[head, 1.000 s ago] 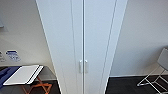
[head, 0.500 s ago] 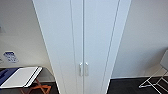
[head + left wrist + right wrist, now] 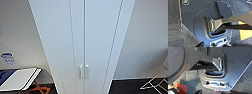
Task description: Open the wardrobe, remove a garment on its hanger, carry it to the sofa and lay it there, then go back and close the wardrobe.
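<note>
In the head view the wardrobe (image 3: pixel 82 45) stands straight ahead against a pale wall, its two flat doors shut, with two small white handles (image 3: pixel 83 72) side by side at the seam. A white folding tabletop (image 3: pixel 18 79) on orange legs sits to its left, a chair with white wire legs (image 3: pixel 156 83) to its right, both on dark carpet.

The left wrist view shows the robot's dark plate and bar over grey carpet; the fingers are open.

The right wrist view shows the same robot parts over carpet; the fingers are open too.

Dark plate (image 3: pixel 199 18); grey jointed bar (image 3: pixel 228 21)
</note>
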{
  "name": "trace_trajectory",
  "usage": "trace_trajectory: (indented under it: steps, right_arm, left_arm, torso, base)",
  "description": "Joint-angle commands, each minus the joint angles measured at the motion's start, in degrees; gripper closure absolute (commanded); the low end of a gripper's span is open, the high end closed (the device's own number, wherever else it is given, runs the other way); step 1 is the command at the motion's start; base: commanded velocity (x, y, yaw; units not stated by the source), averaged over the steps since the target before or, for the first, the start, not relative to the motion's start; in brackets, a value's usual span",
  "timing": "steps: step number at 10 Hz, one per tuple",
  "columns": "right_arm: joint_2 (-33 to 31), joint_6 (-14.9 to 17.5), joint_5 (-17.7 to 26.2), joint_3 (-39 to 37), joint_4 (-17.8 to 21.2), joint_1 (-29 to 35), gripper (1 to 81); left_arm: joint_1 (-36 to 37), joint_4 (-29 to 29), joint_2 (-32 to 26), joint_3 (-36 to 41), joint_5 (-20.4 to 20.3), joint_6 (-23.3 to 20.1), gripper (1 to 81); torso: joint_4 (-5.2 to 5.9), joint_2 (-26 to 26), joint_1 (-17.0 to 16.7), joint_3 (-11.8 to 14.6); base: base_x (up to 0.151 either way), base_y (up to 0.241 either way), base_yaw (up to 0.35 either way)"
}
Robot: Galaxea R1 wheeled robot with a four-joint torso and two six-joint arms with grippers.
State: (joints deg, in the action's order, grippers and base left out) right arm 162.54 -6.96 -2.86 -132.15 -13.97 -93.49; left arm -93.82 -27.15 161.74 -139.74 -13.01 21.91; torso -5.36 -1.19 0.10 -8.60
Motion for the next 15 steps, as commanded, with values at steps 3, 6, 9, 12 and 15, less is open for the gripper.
trace_trajectory:
  steps: [3,6,9,12,15]
  right_arm:
    - [-1.4,0.0,3.3,2.0,-0.5,1.3,1.0]
    - [-11.3,-0.7,3.2,14.6,-0.4,4.2,1.0]
    - [-24.1,-0.9,3.3,29.4,0.4,10.1,1.0]
    - [-32.8,-0.9,3.5,41.0,-0.3,17.7,1.0]
    - [-37.3,-0.8,3.4,49.8,-0.7,24.6,1.0]
  left_arm:
    - [0.4,-0.8,-1.0,1.6,2.5,-0.2,1.0]
    - [2.1,-0.7,-11.3,16.7,2.5,-0.1,1.0]
    - [5.4,-0.1,-21.9,29.8,2.5,0.2,1.0]
    - [10.8,-0.6,-30.1,39.6,2.5,0.1,1.0]
    - [16.9,-0.9,-37.1,49.1,2.5,-0.4,1.0]
  torso:
    - [0.0,0.0,0.0,0.0]
    - [0.0,0.0,0.0,0.0]
    - [-0.02,0.0,0.0,0.0]
    - [0.0,0.0,0.0,0.0]
    - [-0.02,0.0,0.0,0.0]
  base:
    - [0.0,0.0,0.0]
    - [0.0,0.0,0.0]
    - [0.0,0.0,0.0]
    - [0.0,0.0,0.0]
    - [0.0,0.0,0.0]
